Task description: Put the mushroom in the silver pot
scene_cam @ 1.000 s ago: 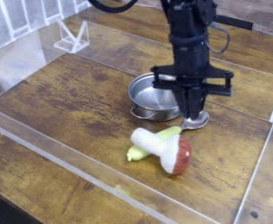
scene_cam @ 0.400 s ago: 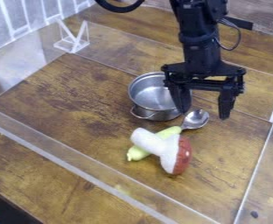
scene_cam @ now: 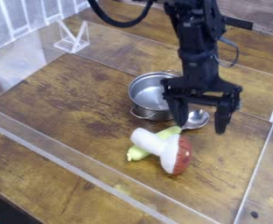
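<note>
The mushroom [scene_cam: 174, 155] lies on its side on the wooden table, red-brown cap toward the front right, white stem pointing back left. Behind it stands the silver pot [scene_cam: 152, 95], round, shiny and upright. My gripper [scene_cam: 199, 112] hangs pointing down, just right of the pot and a little behind the mushroom. Its jaws are open wide, with one finger [scene_cam: 171, 107] by the pot's right rim and the other finger [scene_cam: 224, 114] farther right. Nothing is held between them.
A small metal spoon [scene_cam: 195, 117] lies on the table under the open gripper. A yellow-green oblong vegetable [scene_cam: 143, 143] rests against the mushroom's stem. Clear plastic walls [scene_cam: 57, 144] fence the table at front, left and right.
The gripper has gone from shut to wide open. It has also sunk a little toward the table over the spoon. Mushroom and pot have not moved.
</note>
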`<state>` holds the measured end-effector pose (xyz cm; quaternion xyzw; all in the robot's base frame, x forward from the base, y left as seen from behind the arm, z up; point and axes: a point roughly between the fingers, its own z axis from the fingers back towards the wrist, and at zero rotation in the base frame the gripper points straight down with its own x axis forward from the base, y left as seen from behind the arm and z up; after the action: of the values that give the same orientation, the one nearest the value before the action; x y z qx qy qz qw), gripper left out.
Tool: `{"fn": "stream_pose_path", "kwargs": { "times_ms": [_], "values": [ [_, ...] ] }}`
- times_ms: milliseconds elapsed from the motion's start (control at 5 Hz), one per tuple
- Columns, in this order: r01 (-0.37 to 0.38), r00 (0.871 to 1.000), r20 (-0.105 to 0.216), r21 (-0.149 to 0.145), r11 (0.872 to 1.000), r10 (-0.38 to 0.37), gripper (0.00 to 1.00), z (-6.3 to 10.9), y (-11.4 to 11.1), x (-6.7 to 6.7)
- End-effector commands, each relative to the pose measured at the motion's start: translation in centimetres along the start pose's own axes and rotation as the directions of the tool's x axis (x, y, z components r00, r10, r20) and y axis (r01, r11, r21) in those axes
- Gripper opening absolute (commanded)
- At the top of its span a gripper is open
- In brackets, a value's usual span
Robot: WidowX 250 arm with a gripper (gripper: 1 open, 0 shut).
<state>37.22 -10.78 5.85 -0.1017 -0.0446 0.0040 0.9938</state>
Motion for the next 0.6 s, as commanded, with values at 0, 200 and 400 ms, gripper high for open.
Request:
{"fn": "stream_pose_path", "kwargs": {
  "times_ms": [0,200,400],
  "values": [
    [0.077,0.997,0.021,-0.007,0.997,-0.077,1.00,0.9,0.6,0.6],
    [0.041,0.999,0.019,0.003,0.999,-0.041,0.00,0.4,1.2,0.1],
    [0.006,1.000,0.023,0.004,1.000,-0.006,0.00,0.6,1.7,-0.4]
  ]
}}
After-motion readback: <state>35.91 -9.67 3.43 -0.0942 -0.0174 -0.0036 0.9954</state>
